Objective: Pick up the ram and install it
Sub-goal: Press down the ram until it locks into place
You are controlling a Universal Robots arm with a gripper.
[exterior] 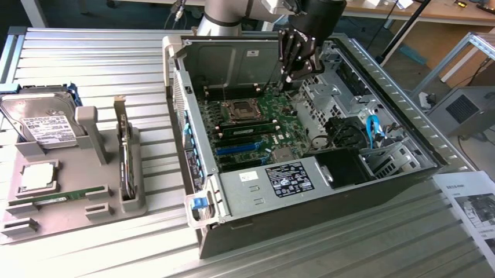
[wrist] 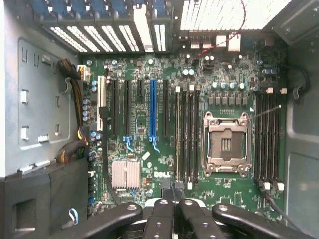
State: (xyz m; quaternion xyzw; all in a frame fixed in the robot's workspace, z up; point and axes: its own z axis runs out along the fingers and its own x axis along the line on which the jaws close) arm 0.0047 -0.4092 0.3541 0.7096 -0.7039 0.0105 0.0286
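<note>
A ram stick (exterior: pixel 60 196), long, thin and green, lies flat in the grey holder tray (exterior: pixel 73 217) at the exterior view's left. Another green stick (exterior: pixel 249 132) stands in a memory slot of the motherboard (exterior: pixel 259 113) inside the open computer case; in the wrist view it is the stick (wrist: pixel 177 137) beside the empty CPU socket (wrist: pixel 225 144). My gripper (exterior: pixel 293 76) hangs over the case's far side, above the motherboard and well away from the tray. Its dark fingers (wrist: pixel 160 215) are pressed together, the gripper (wrist: pixel 174 203) shut with nothing between them.
A silver hard drive (exterior: pixel 37 123) and an upright expansion card (exterior: pixel 124 153) stand in the tray, with a CPU (exterior: pixel 37 176) beside them. The case's walls (exterior: pixel 179 87), black power supply (exterior: pixel 290 176) and drive cage (exterior: pixel 348 136) ring the motherboard. A paper sheet (exterior: pixel 472 205) lies at the exterior view's right.
</note>
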